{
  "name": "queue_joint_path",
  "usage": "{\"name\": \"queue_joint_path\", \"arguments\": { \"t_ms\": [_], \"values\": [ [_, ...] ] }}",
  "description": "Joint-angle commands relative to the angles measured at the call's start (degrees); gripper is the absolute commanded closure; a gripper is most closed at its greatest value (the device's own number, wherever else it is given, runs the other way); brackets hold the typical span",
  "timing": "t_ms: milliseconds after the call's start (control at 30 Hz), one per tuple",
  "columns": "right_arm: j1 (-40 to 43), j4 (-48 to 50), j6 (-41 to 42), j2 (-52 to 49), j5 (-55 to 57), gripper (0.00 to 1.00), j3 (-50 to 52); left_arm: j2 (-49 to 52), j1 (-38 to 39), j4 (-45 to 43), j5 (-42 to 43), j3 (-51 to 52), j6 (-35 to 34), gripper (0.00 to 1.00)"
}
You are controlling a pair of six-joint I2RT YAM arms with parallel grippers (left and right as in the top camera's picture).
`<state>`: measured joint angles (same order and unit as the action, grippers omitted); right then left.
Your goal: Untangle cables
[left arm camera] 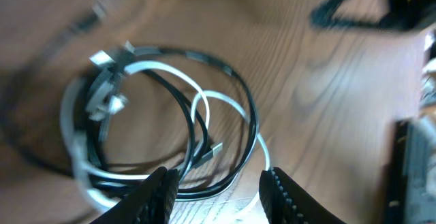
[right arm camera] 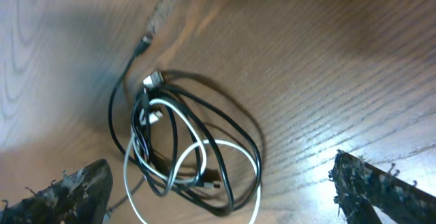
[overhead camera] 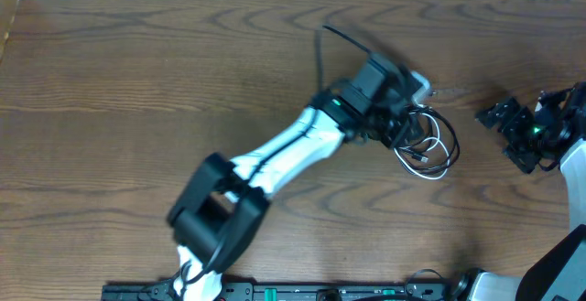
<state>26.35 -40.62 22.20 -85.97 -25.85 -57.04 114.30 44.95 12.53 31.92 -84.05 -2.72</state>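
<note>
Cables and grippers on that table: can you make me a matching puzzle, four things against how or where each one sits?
Things:
1. white cable
2. black cable
3. left gripper
4. right gripper

States:
A. open, off to one side, apart from both cables
B. pale loops lying among darker ones
C. open, directly over both cables
D. dark outer loop with a loose tail trailing away

Pairs: 1-B, 2-D, 3-C, 4-A
</note>
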Motion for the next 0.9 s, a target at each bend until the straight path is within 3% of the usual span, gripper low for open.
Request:
{"name": "queue_joint_path", "arguments": {
  "t_ms": [0, 233, 400, 800, 867],
  "values": [
    [0.24, -1.07, -4.13, 0.9, -0.7, 0.01, -0.2, 3.76, 2.8, -1.14, -4.81, -0.46, 3.56, 0.55],
    [0.17, -2.62, -4.31, 0.9, -0.66, 0.01, -0.17, 6.69, 6.56, -1.7, -12.63, -0.46, 11.61, 0.55],
    [0.17, -3.54, -4.55, 0.9, -0.66, 0.01, -0.17, 7.89, 7.13, -4.09, -18.14, -0.46, 13.68, 0.55],
    [0.17, -5.53, -5.18, 0.9, -0.66, 0.01, -0.17, 11.15, 7.37, -5.64, -18.51, -0.46, 15.82, 0.56],
    [0.17, -5.77, -5.18, 0.9, -0.68, 0.01, -0.17, 11.82, 7.37, -5.57, -18.51, -0.46, 15.8, 0.62]
  ]
}}
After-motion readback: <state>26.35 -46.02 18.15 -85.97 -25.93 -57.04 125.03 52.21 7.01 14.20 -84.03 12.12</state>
